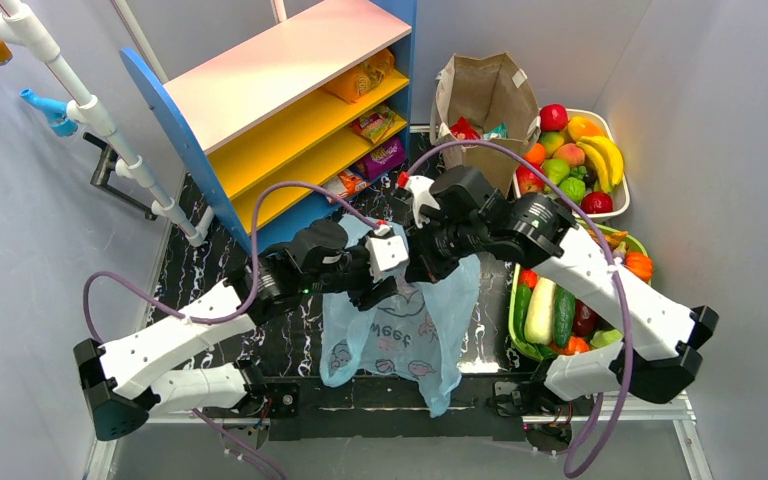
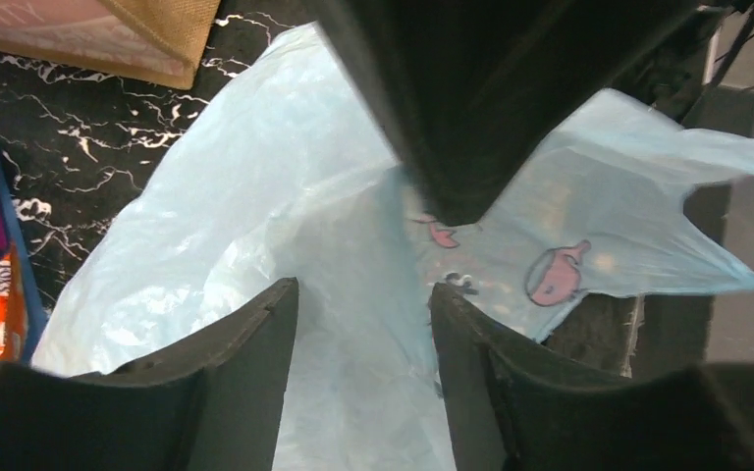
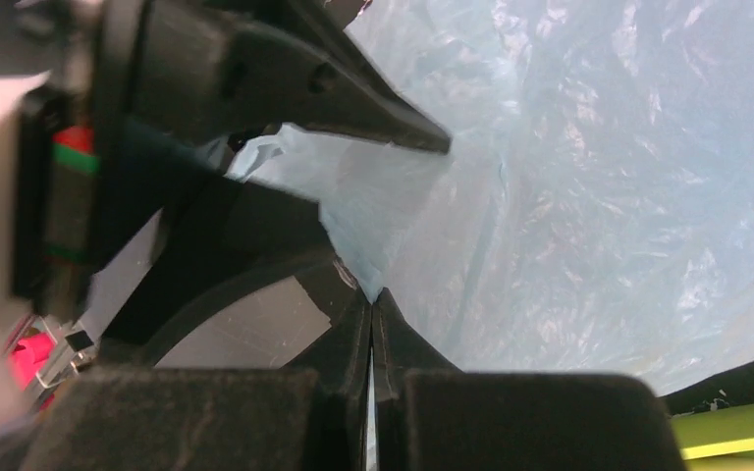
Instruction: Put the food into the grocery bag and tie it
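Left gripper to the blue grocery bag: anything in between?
Nothing visible. The grocery bag film lies right between the open jaws of the left gripper. The right gripper, shut on the same bag, hangs just beyond it, close but not blocking.

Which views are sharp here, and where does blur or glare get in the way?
Top external: evenly lit, sharp, grocery bag print visible. Left wrist: left fingers dark and soft, bag behind fairly clear. Right wrist: right fingers blurred up close; bag film shows crinkle highlights, no harsh glare.
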Robot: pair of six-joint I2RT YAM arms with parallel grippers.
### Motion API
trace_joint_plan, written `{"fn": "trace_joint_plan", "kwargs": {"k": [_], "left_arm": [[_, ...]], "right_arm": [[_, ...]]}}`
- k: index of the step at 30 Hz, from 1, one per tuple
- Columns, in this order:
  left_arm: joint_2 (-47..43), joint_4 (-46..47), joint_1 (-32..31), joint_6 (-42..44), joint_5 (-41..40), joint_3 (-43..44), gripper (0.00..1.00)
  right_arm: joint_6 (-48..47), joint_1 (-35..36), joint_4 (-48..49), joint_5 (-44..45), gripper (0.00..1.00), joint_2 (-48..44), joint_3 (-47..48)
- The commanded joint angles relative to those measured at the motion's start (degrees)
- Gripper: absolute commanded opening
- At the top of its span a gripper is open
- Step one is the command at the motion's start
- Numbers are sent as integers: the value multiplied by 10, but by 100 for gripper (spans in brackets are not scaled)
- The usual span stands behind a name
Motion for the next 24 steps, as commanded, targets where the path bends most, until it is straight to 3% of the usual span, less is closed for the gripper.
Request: {"fn": "trace_joint_plan", "kwargs": {"k": [1,4,7,12,20,21,24], "left_arm": [[14,34,-3,19,-10,-1,35],[19,21,-3,7,-7,4,14],[3,8,-3,-14,-18,1,0],[-42,-47,-4,-86,-74,6,0],[-105,-178,-5,-279,-268,44,0],[-107,-198,-5,-318,-303,52,0],[-100,-269,-5,-430,-386,75,0]], "right_arm": [[2,3,57,-26,1,-47,-31],[1,2,66,-8,1,-57,-40],[-5,2,64,17,1,-55,-34],[-9,2,54,102,1,-39,-18],[-11,2,54,173,2,27,64],[-7,2,50,179,6,39,82],[13,2,21,191,42,72,141]]}}
